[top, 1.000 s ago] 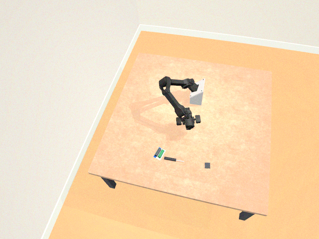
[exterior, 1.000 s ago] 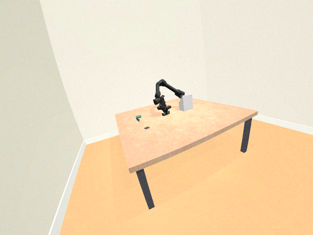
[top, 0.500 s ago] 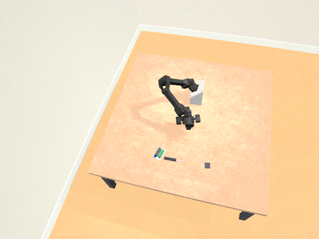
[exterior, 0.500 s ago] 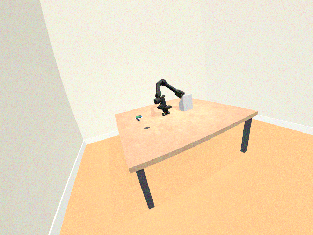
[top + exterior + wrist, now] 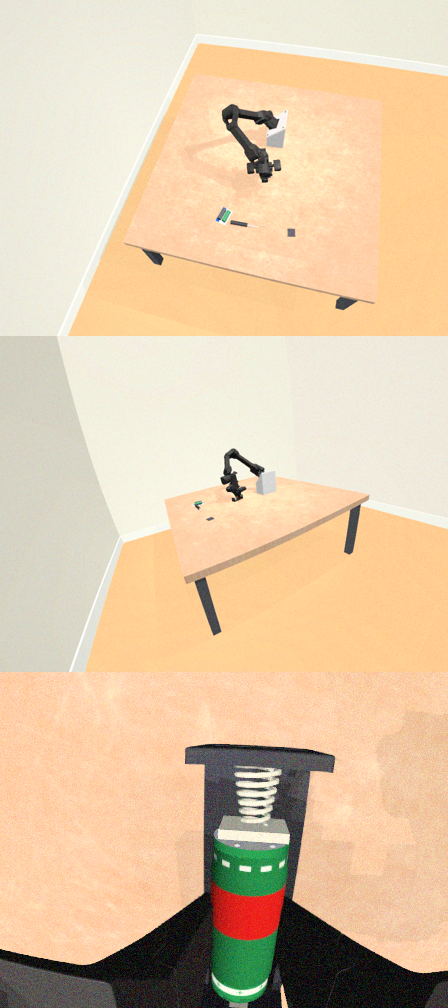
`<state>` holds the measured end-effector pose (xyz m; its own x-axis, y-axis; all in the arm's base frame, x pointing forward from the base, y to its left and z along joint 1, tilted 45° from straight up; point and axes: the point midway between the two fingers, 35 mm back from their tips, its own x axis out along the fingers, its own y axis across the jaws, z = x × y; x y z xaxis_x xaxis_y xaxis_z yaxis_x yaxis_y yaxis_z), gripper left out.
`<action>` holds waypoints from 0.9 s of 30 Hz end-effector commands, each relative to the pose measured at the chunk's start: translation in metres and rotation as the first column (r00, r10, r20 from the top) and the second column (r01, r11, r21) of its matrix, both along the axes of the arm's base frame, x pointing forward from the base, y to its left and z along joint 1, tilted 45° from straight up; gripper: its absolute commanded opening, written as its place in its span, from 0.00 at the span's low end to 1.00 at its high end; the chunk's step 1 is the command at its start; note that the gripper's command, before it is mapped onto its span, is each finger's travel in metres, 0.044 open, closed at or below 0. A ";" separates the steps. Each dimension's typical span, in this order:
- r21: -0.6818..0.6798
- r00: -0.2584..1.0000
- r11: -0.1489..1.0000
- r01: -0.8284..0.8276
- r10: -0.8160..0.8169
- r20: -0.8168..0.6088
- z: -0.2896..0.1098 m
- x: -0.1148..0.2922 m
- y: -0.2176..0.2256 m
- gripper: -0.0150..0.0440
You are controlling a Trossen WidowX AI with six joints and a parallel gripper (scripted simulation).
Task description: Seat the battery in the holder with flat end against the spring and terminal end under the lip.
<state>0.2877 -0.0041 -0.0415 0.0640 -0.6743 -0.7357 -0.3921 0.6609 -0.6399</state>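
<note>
Battery (image 5: 247, 916) clamped in pincer (image 5: 242, 990), lying along holder (image 5: 303, 816) channel. Far end capped by grey plate, touching spring (image 5: 258, 792); near end over holder's near end piece, lip engagement not discernible. Step: seating. Next: ease down flat, tuck near end under lip gently, release, retreat. Table (image 5: 100, 783) beneath.
</note>
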 end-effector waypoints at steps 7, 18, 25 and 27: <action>0.000 1.000 1.000 -0.003 0.003 0.000 0.000 -0.001 -0.001 0.38; 0.002 1.000 1.000 -0.002 0.002 0.002 0.006 -0.002 0.005 0.56; -0.003 1.000 1.000 -0.007 0.007 -0.005 0.010 -0.005 0.009 0.60; 0.002 1.000 1.000 -0.004 0.004 -0.002 0.018 -0.006 0.018 0.69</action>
<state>0.2813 0.0054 -0.0302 0.0596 -0.6787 -0.7320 -0.4003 0.6555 -0.6404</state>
